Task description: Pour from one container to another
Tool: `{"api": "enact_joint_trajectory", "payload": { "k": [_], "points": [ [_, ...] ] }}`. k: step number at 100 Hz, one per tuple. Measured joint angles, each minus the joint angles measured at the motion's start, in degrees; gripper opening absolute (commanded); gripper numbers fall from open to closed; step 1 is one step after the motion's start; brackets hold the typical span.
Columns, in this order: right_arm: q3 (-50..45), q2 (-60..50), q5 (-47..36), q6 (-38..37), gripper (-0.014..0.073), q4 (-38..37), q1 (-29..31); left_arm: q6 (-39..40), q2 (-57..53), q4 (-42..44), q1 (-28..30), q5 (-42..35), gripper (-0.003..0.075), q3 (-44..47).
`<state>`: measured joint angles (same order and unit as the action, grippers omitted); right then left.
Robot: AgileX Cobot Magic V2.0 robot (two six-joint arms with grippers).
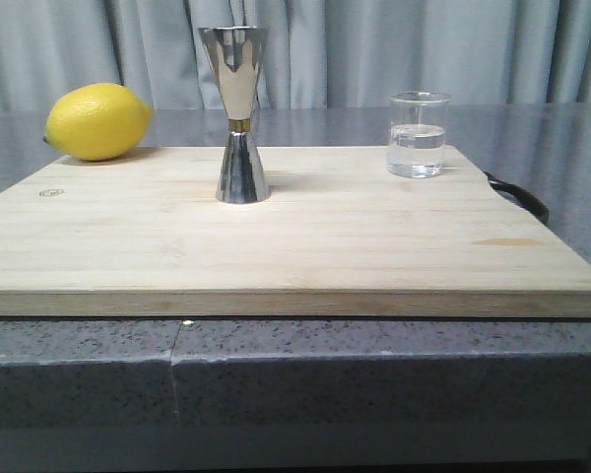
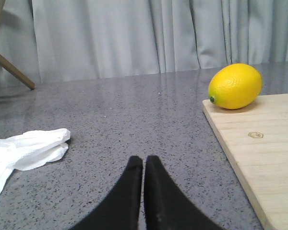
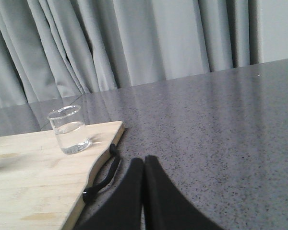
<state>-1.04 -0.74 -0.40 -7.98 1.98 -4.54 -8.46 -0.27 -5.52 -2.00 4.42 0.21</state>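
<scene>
The small clear glass beaker (image 1: 418, 135) stands upright near the far right corner of the wooden cutting board (image 1: 305, 246), with clear liquid in it. The right wrist view also shows the beaker (image 3: 69, 130). The tall steel hourglass jigger (image 1: 238, 114) stands upright at the board's far middle. Neither arm shows in the front view. My left gripper (image 2: 144, 159) is shut and empty over the grey counter left of the board. My right gripper (image 3: 144, 160) is shut and empty over the counter right of the board, beside its black loop.
A yellow lemon (image 1: 98, 121) rests at the board's far left corner; the left wrist view shows the lemon (image 2: 235, 86) too. A white crumpled cloth (image 2: 24, 151) lies on the counter left of the board. A black cord loop (image 3: 103, 177) hangs off the board's right edge. Grey curtains hang behind.
</scene>
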Motion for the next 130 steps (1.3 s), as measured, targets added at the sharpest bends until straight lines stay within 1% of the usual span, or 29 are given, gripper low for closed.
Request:
{"api": "enact_joint_trajectory", "payload": {
  "k": [16, 29, 39, 50, 64, 82, 94, 106, 114, 121, 128, 130],
  "points": [
    [0.0, 0.0, 0.0, 0.0, -0.0067, 2.7, 0.0, 0.0, 0.0, -1.3, 0.0, -0.1, -0.0020, 0.0],
    [0.0, 0.0, 0.4, 0.0, -0.0067, 5.0, 0.0, 0.0, 0.0, -4.2, 0.0, -0.7, -0.0020, 0.0],
    [0.1, 0.0, 3.9, 0.0, -0.0067, 5.6, 0.0, 0.0, 0.0, -6.0, 0.0, -1.3, -0.0020, 0.0],
    [2.5, 0.0, 7.7, 0.0, -0.0067, 6.9, 0.0, 0.0, 0.0, -8.8, 0.0, -1.0, -0.0020, 0.0],
    [7.9, 1.9, 13.5, 0.0, -0.0067, 7.4, 0.0, 0.0, 0.0, -10.8, 0.0, 3.6, -0.0020, -1.5],
    [16.1, 9.1, 20.6, 0.0, -0.0067, 7.5, 0.0, 0.0, 0.6, -14.6, 0.0, 9.8, -0.0020, -7.7],
    [22.2, 15.6, 25.3, 1.3, -0.0067, 7.5, 0.0, 0.0, 4.1, -15.3, 0.0, 14.1, -0.0020, -13.1],
    [27.9, 22.4, 29.1, 3.9, -0.0067, 7.5, 0.0, -0.1, 10.0, -16.0, 0.0, 18.9, -0.0019, -18.4],
    [30.8, 26.8, 29.8, 6.3, -0.0066, 7.5, 0.0, -2.2, 14.3, -17.9, 0.0, 22.2, -0.0019, -21.7],
    [32.7, 30.0, 29.7, 8.0, -0.0064, 7.5, 0.0, -5.7, 18.2, -21.8, 0.0, 24.4, -0.0019, -23.8],
    [33.9, 32.8, 28.8, 8.6, -0.0048, 7.5, 0.0, -11.4, 21.6, -27.8, 0.0, 25.3, -0.0016, -25.2],
    [34.2, 33.5, 28.4, 8.7, -0.0036, 7.5, 0.0, -14.3, 22.5, -29.8, 0.0, 25.6, -0.0013, -25.6]
  ]
}}
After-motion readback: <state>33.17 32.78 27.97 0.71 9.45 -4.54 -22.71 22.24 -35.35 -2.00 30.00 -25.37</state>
